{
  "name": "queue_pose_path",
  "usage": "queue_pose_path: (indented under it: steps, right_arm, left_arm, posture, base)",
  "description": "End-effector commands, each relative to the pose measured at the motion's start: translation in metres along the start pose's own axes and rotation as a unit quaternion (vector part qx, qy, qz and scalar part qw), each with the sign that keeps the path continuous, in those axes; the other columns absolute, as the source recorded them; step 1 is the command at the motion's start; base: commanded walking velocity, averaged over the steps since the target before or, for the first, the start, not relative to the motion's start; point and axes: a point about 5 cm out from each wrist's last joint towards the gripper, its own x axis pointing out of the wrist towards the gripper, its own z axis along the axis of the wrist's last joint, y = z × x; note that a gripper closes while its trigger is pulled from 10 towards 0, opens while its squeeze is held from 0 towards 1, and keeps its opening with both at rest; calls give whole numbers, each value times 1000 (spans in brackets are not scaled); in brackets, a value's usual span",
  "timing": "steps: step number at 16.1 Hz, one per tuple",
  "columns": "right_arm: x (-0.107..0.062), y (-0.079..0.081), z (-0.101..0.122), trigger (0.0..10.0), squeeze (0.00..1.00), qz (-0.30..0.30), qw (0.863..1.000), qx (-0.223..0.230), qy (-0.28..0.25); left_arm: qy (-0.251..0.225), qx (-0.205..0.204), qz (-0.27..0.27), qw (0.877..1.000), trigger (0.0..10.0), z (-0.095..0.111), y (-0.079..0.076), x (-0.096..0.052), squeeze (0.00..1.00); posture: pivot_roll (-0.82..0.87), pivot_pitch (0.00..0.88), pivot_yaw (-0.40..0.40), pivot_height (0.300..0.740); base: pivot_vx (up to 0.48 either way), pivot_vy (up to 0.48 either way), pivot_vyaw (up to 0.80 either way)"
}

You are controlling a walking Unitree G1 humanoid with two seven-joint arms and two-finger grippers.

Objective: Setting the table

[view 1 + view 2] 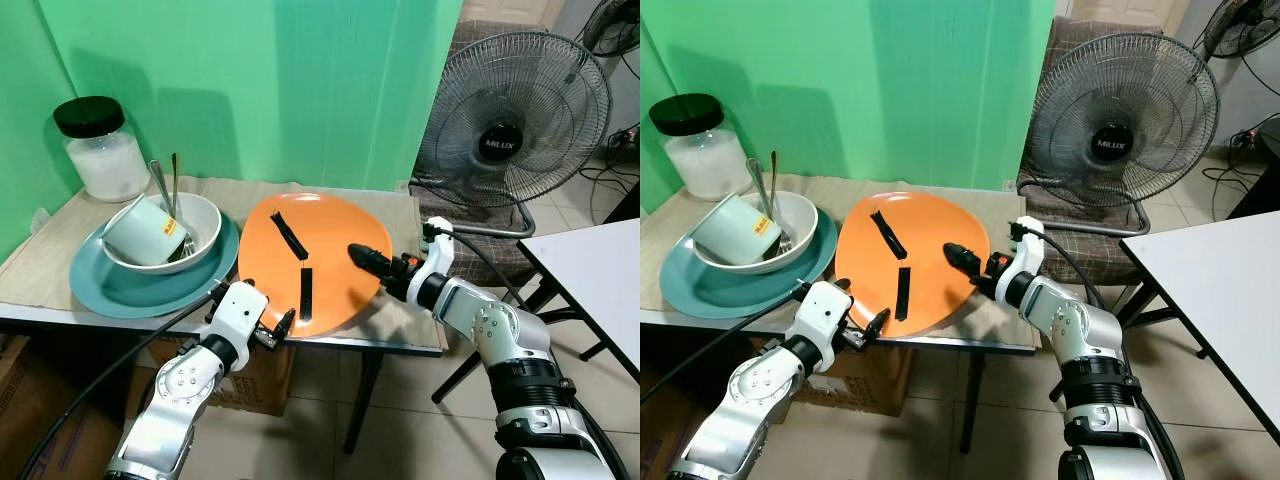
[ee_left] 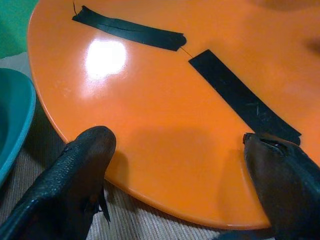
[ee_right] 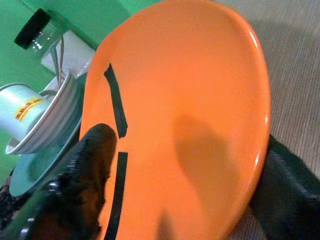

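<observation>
An orange plate with black tape strips stands tilted toward me over the table's front edge. My right gripper is at its right rim and open: one finger lies over the plate's face, the other sits behind the rim. My left gripper is at the plate's near rim, also open, with a black fingertip showing just inside that rim. A teal plate to the left carries a white bowl holding a pale green mug and two utensils.
A glass jar with a black lid stands at the back left of the cloth-covered table. A standing fan and a chair are behind on the right. A white table is at the right, and a cardboard box is under the table.
</observation>
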Motion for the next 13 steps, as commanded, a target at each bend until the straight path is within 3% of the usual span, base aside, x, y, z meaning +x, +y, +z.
queue_pose_path:
  steps: [1,4,8,13]
  right_arm:
    - [1,3,0,0,0,13,1000,3,3]
    - [3,3,-6,0,0,14,1000,0,21]
    - [7,4,-13,0,0,20,998,53,14]
    - [6,3,-14,0,0,24,997,68,12]
  left_arm:
    - [48,-4,-10,999,10000,-19,-7,-1,0]
    - [43,-2,-9,999,10000,-17,-5,0,0]
    - [35,1,-6,999,10000,-14,-2,2,0]
    - [28,4,0,1000,10000,-12,2,3,0]
  posture:
    - [-126,0,-52,740]
    - [-129,0,-44,740]
    - [-126,0,-38,740]
    - [-124,0,-36,740]
  base:
    - [0,0,0]
    - [0,0,0]
    - [0,0,0]
    - [0,0,0]
